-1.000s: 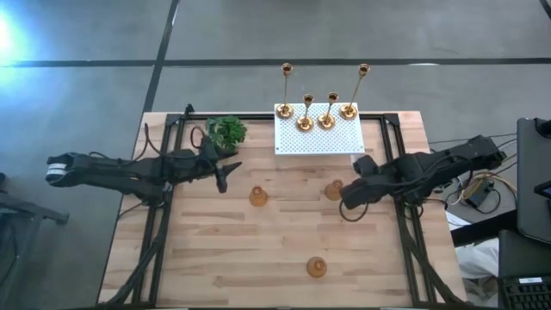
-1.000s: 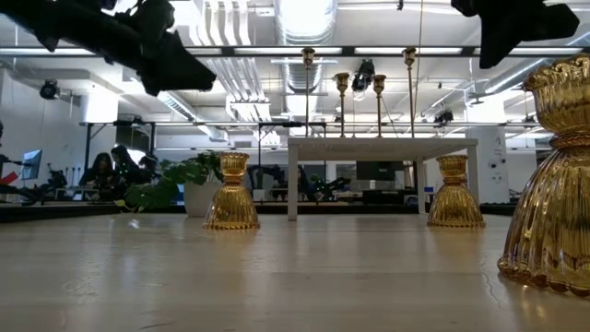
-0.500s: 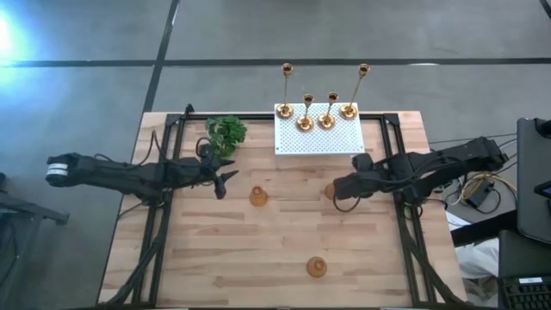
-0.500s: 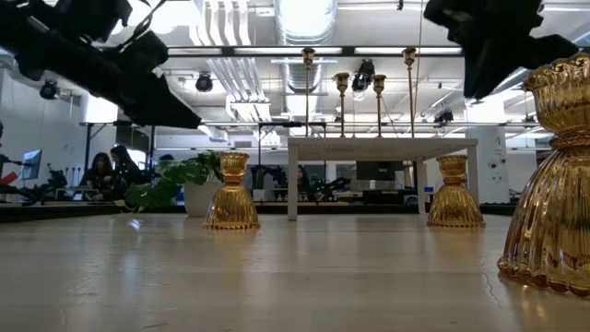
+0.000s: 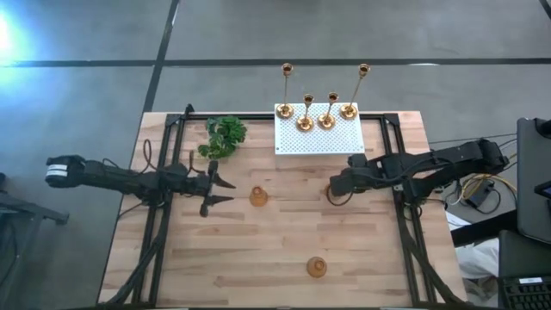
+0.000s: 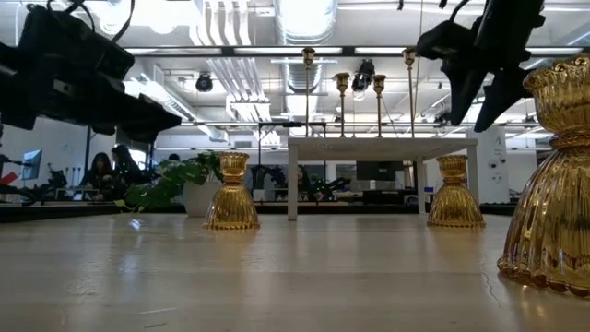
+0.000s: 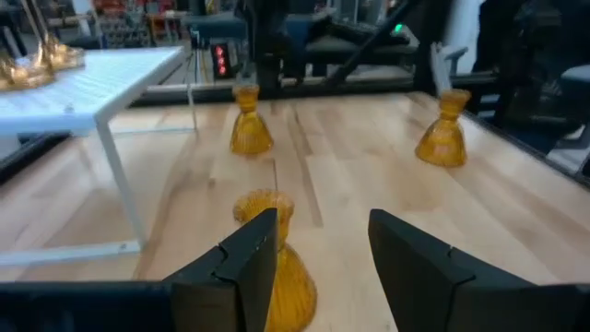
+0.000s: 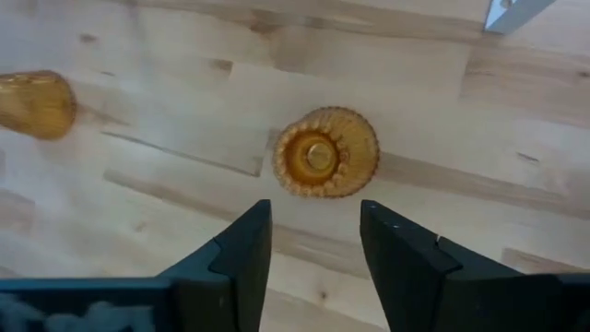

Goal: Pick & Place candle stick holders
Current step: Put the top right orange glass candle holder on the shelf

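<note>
Four thin-stemmed gold candle holders (image 5: 316, 114) standing on white perforated box (image 5: 318, 138) | three squat gold bulb holders (image 5: 258, 196) waiting on bench (image 5: 258, 250) | both grippers, left gripper (image 5: 222, 191) and right gripper (image 5: 332, 185), hovering open, gripping nothing.

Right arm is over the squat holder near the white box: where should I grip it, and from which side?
Grip the narrow neck of the squat holder, coming straight down. It stands upright on the table, flaring to a ribbed base too wide to pinch, and the right end effector hangs above it, fingers open. The neck's width is a guess from above.
</note>
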Robot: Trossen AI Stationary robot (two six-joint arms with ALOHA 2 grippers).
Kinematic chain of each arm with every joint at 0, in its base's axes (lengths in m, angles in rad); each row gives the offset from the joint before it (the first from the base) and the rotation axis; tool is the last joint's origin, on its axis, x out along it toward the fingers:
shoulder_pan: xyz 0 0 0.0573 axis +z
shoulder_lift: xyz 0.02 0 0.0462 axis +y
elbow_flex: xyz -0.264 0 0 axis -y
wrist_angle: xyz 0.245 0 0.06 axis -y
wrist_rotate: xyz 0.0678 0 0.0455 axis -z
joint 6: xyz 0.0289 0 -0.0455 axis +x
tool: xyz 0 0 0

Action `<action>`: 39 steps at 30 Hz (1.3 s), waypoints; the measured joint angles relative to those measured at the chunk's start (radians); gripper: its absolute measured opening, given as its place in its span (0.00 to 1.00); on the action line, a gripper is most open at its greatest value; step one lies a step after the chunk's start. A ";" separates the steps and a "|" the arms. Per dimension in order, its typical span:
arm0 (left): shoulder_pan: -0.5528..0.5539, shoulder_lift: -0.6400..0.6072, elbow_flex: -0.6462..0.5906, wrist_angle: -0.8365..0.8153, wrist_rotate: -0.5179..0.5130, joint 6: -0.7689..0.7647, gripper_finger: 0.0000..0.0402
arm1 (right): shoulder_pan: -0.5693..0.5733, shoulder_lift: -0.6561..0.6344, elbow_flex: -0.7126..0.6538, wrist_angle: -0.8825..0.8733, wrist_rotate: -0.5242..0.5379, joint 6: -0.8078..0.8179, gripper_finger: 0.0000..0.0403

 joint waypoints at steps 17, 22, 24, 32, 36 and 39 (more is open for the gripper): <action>0.005 0.016 -0.003 -0.075 -0.027 0.007 0.44 | -0.059 0.002 -0.109 0.142 -0.045 -0.038 0.36; 0.005 0.016 -0.004 -0.092 -0.039 0.008 0.44 | -0.063 0.002 -0.120 0.145 -0.043 -0.038 0.36; 0.005 0.018 -0.004 -0.095 -0.044 0.009 0.44 | -0.063 0.002 -0.127 0.145 -0.043 -0.038 0.36; 0.005 0.026 -0.005 -0.097 -0.046 0.021 0.44 | -0.102 0.002 -0.149 0.162 -0.042 -0.080 0.36; 0.005 0.025 -0.005 -0.097 -0.046 -0.007 0.44 | -0.125 0.002 -0.149 0.177 -0.044 -0.112 0.34; 0.005 0.025 -0.005 -0.096 -0.046 -0.007 0.44 | -0.142 0.002 -0.149 0.192 -0.065 -0.135 0.32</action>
